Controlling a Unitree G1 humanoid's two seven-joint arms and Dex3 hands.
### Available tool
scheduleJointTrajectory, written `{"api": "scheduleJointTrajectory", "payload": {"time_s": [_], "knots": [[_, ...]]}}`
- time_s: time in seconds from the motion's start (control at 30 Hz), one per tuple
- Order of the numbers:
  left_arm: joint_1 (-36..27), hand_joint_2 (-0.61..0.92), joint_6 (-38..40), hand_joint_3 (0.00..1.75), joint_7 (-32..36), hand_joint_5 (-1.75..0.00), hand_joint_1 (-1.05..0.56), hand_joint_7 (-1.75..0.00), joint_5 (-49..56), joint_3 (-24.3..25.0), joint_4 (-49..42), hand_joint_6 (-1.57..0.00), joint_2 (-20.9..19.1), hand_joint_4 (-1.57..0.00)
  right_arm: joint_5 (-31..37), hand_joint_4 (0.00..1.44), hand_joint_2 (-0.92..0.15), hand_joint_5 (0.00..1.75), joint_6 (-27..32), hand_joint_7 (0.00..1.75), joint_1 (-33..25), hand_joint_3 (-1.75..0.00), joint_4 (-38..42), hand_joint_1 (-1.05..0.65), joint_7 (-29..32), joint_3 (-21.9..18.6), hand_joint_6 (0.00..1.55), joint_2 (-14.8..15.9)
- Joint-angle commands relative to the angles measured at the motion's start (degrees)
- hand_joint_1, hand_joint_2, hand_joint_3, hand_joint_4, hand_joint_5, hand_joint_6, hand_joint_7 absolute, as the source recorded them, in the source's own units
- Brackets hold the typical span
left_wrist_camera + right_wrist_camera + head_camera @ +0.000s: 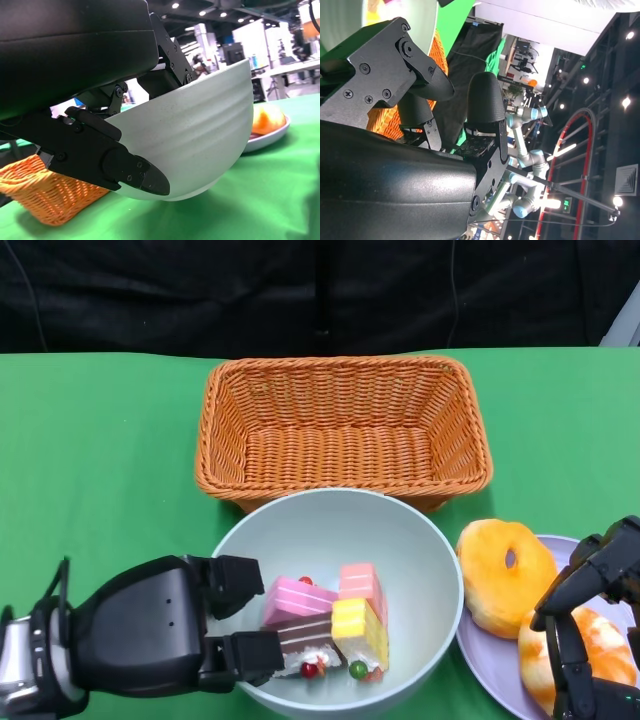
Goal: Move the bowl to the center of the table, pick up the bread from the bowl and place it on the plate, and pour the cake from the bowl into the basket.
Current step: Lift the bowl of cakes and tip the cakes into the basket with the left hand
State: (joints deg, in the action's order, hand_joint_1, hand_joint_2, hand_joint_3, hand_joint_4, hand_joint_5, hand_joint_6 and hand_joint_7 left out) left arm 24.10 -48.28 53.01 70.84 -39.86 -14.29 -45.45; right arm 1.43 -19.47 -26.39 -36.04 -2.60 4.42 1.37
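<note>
Nearest me, my left hand (160,635) grasps the near-left rim of the pale bowl (420,540), its fingers (245,655) hooked over the edge. Cake pieces (330,625) lie inside the bowl. Beyond stands the orange wicker basket (345,430). At right, bread (505,575) rests on the lilac plate (490,660); my right hand (590,625) hovers above, fingers nearly closed.

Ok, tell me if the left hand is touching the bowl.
Touching. The left wrist view shows the left hand with fingers pressed flat against the bowl wall.
</note>
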Motion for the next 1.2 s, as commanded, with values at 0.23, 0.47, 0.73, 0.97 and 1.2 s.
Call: {"api": "scheduleJointTrajectory", "payload": {"time_s": [0.23,0.47,0.73,0.97,1.2], "knots": [[-4.65,0.89,-4.17,0.01,-8.51,-1.75,-0.24,-1.75,-11.15,9.39,5.95,-0.73,-0.84,-0.96,0.01,0.69,-0.37,1.71,-2.54,1.52,-0.37,-1.43,1.60,-0.01,-0.28,-0.55,0.64,0.53],[-6.97,0.50,-7.36,0.80,-17.02,-1.75,-0.21,-1.75,-18.54,14.79,6.89,-0.73,1.41,-0.98,0.55,0.69,-0.38,1.66,-2.55,1.48,-1.16,-1.42,1.57,0.02,-0.68,-0.83,0.65,0.96],[-5.73,0.26,-1.63,1.56,-38.26,-1.75,-0.15,-1.75,-52.33,17.16,7.05,-0.82,7.97,-1.04,1.11,0.72,-0.31,1.68,-0.57,1.51,-1.56,-1.48,4.29,0.10,-1.74,1.53,0.69,1.15],[-3.33,0.18,4.10,1.71,-50.57,-1.75,-0.09,-1.75,-64.55,21.44,6.77,-0.84,16.85,-1.02,0.00,0.68,-0.29,1.74,0.62,1.53,-2.76,-1.59,4.26,0.11,-2.61,2.95,0.67,1.14],[-1.21,0.21,9.89,1.69,-57.57,-1.75,-0.08,-1.75,-67.51,25.24,5.57,-0.85,24.36,-1.04,0.40,0.69,-0.24,1.75,-1.20,1.55,-3.50,-1.66,5.34,0.13,-2.76,3.20,0.68,1.27]]}}
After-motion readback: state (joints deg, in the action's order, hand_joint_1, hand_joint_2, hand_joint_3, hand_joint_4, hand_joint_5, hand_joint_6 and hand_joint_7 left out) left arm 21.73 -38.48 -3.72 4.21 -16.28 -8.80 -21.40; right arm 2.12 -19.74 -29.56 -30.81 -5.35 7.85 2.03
